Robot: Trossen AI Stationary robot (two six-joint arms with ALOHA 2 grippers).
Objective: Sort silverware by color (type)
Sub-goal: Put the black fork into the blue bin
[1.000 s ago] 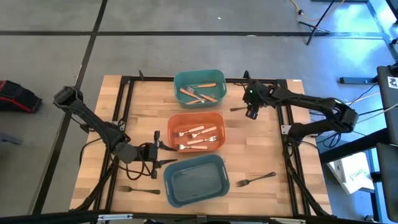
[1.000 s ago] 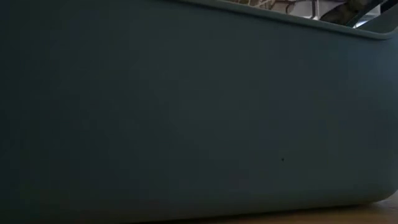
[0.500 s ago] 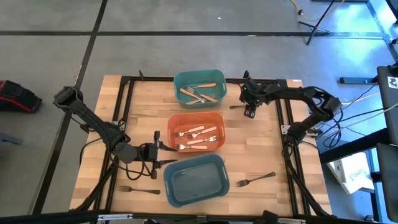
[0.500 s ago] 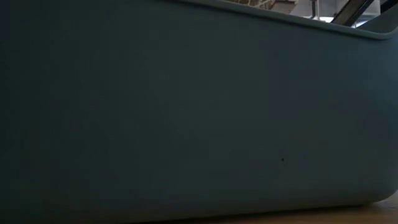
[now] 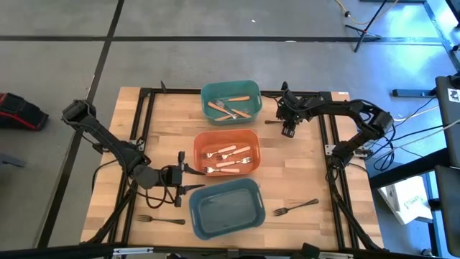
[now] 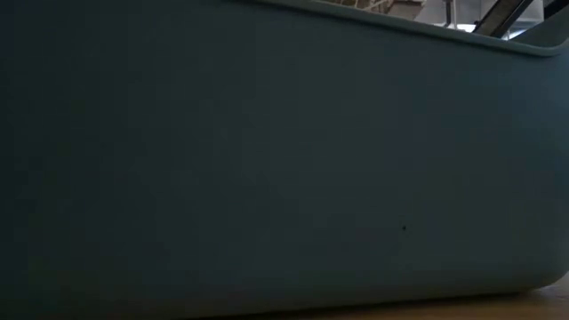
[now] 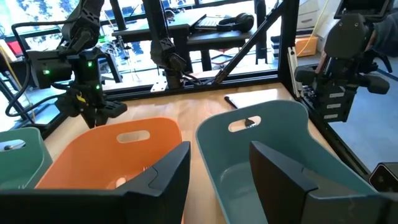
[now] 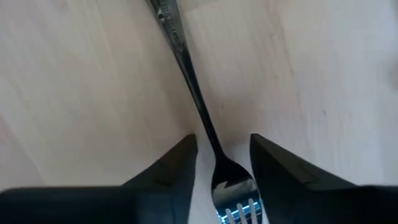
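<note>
A dark grey metal fork (image 5: 272, 124) lies flat on the table at the far right, beside the teal bin (image 5: 248, 90). My right gripper (image 5: 289, 126) is open over it, pointing down. In the right wrist view its fingers (image 8: 177, 171) stand on either side of the fork's thin neck (image 8: 205, 121), just above the tines, without touching it. My left gripper (image 5: 181, 177) is open and empty, level, between the orange bin (image 5: 253, 144) and the blue-grey bin (image 5: 251, 191). Brown-handled forks (image 5: 228, 109) lie in the teal bin and cream-handled forks (image 5: 228, 158) in the orange bin.
Two more dark forks lie on the table, one near left (image 5: 158, 219) and one near right (image 5: 295, 207). The blue-grey bin's wall (image 6: 267, 160) fills the low view. A black frame (image 5: 327, 144) runs along the table's sides.
My right arm has drawn its elbow in toward the table, while its gripper has stayed over the dark fork at the far right, coming down toward it.
</note>
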